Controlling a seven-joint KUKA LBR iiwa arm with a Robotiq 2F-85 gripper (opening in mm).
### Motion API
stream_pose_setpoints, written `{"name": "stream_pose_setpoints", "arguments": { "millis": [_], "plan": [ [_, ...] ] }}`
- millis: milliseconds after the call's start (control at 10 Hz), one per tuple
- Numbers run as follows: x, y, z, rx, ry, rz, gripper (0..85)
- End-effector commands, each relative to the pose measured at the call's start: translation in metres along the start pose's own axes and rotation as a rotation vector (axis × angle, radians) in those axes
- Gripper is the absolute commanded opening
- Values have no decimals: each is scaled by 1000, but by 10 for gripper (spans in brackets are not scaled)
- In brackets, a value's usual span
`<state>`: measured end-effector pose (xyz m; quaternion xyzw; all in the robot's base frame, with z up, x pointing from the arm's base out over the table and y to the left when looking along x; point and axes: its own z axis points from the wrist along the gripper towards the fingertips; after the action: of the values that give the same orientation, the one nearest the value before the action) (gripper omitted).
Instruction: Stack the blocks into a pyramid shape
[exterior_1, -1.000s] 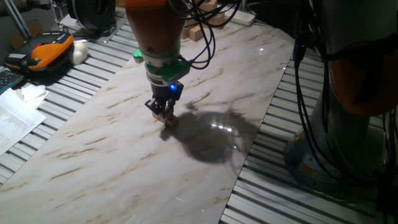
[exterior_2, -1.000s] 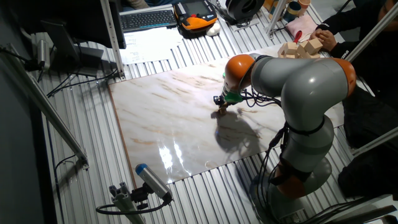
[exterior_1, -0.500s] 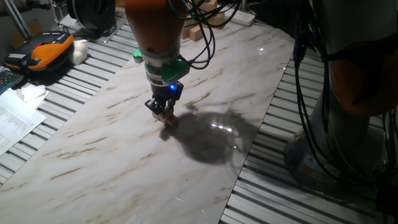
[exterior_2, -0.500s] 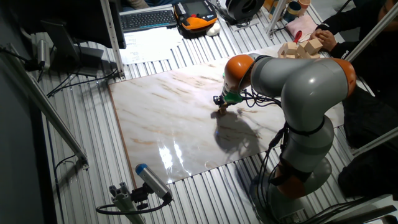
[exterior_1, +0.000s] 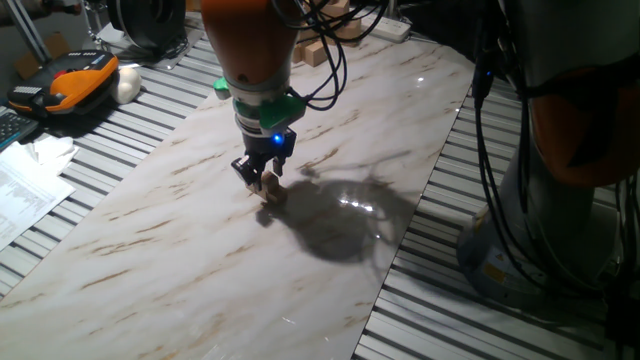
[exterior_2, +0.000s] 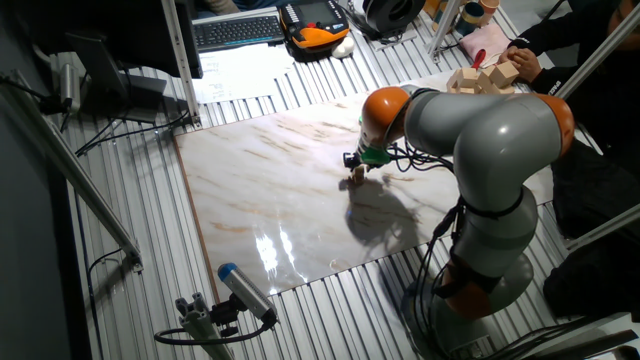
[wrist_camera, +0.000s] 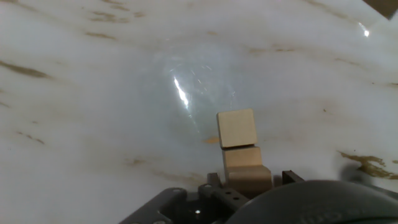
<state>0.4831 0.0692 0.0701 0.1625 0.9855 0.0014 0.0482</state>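
Just below the claw (exterior_1: 262, 179), on the marble board (exterior_1: 150, 260): what looks like three blocks (wrist_camera: 237, 128) in a row, touching, one beyond the other.

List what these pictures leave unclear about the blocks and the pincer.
- Pincer grip: both fixed views too small; hand view's housing hides the fingers.
- Blocks: hand view shows about three in a line; the nearest is partly behind the housing. The rest are not visible.
- Larger block pile: too small to count.
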Motion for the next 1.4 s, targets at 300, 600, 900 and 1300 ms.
{"name": "stream_pose_setpoints", "arguments": {
  "millis": [300,600,900,1300],
  "plan": [
    [-17,-6,-23,-23,11,-27,510],
    [-45,-11,-41,-10,13,-53,510],
    [-60,-10,-42,-10,-11,-84,510],
    [-79,-21,-29,-11,-44,-118,510]
  ]
}}
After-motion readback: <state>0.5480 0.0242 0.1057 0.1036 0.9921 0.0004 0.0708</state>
